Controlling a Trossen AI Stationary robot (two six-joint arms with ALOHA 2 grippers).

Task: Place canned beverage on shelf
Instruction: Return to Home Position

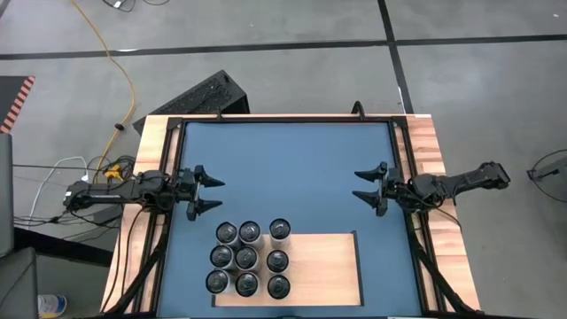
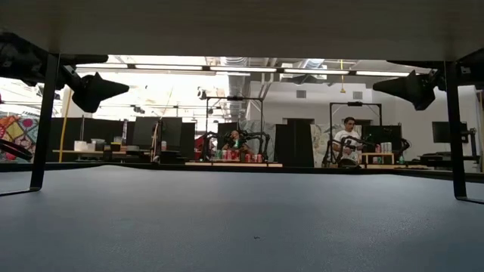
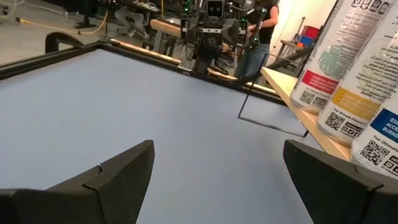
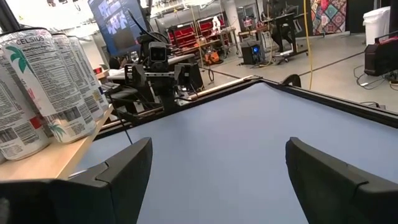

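While left pincer (image 1: 221,195) gapes, shelf (image 1: 323,266) lies near it.

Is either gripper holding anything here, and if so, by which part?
Nothing is held. The left gripper and right gripper are both open and empty over the blue surface; the cans stand on the shelf, clear of both.

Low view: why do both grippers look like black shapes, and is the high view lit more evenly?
Low view: bright ceiling lights behind backlight the left gripper and the right gripper, so both show as dark outlines. High view: yes, even light, no glare on the blue surface, hardly any shadow beside the cans on the shelf.
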